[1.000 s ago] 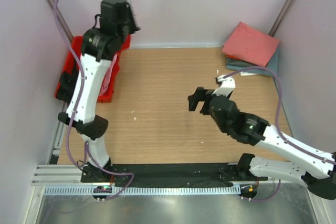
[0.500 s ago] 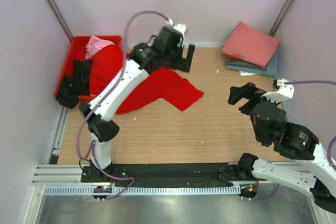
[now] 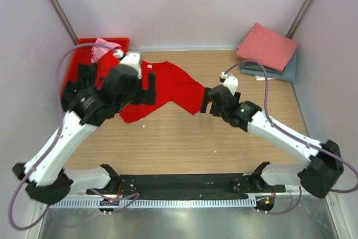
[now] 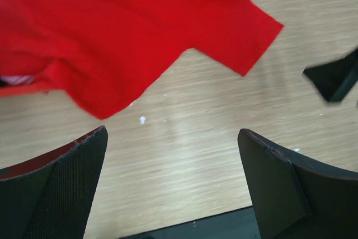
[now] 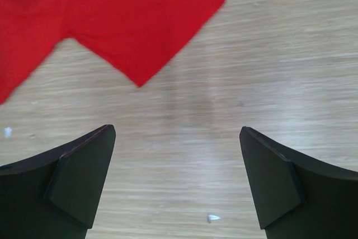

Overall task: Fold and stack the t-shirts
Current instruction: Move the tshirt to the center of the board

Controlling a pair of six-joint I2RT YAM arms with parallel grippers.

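A bright red t-shirt [image 3: 168,85] lies spread and rumpled on the wooden table, its left end still at the red crate [image 3: 84,43]. My left gripper [image 3: 146,89] hovers open over the shirt's lower left part, holding nothing. In the left wrist view the red t-shirt [image 4: 123,32] lies beyond the open left gripper [image 4: 173,158]. My right gripper [image 3: 206,100] stands open at the shirt's right sleeve tip. In the right wrist view that sleeve [image 5: 140,26] lies just ahead of the empty right gripper [image 5: 178,160]. A folded salmon pink t-shirt [image 3: 267,46] rests on a folded grey-blue one [image 3: 275,73] at the back right.
The crate at the back left holds a light pink t-shirt [image 3: 103,48] and dark cloth [image 3: 85,79]. Small white specks [image 5: 212,217] dot the wood. Walls close the table at the back and sides. A black rail [image 3: 184,183] runs along the near edge.
The left arm pulled the red t-shirt out of the crate onto the table, let go and drew back left. The right arm swung in to the shirt's right sleeve.
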